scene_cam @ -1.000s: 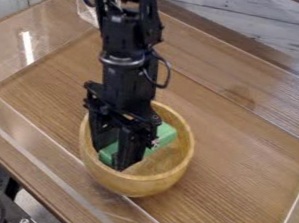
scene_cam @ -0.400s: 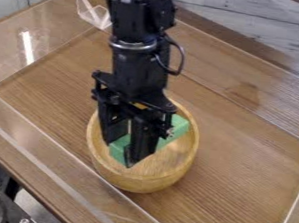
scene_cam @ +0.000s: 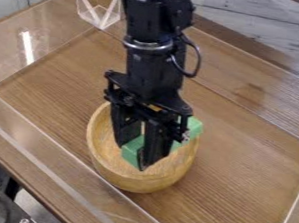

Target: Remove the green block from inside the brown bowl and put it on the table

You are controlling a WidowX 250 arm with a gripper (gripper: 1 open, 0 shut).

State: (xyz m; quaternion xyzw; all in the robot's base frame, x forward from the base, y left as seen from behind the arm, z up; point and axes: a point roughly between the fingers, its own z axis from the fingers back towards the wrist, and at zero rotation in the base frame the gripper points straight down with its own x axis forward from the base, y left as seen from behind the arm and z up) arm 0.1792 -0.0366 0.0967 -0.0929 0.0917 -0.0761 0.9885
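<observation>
The brown bowl (scene_cam: 113, 163) sits on the table (scene_cam: 261, 105) near its front edge. My black gripper (scene_cam: 147, 152) points down over the bowl's right half, shut on the green block (scene_cam: 179, 133). The block hangs tilted between the fingers, its upper end sticking out right above the bowl's rim and its lower end showing between the fingers, above the bowl's inside. The arm (scene_cam: 154, 29) rises up from the gripper to the top of the view.
Low clear acrylic walls (scene_cam: 40, 32) edge the table on the left, front and back. A clear stand-like piece (scene_cam: 99, 13) sits at the back behind the arm. Bare wood lies to the right of the bowl.
The gripper has moved to the right and risen a little with the green block in it. The bowl appears to have shifted slightly right too.
</observation>
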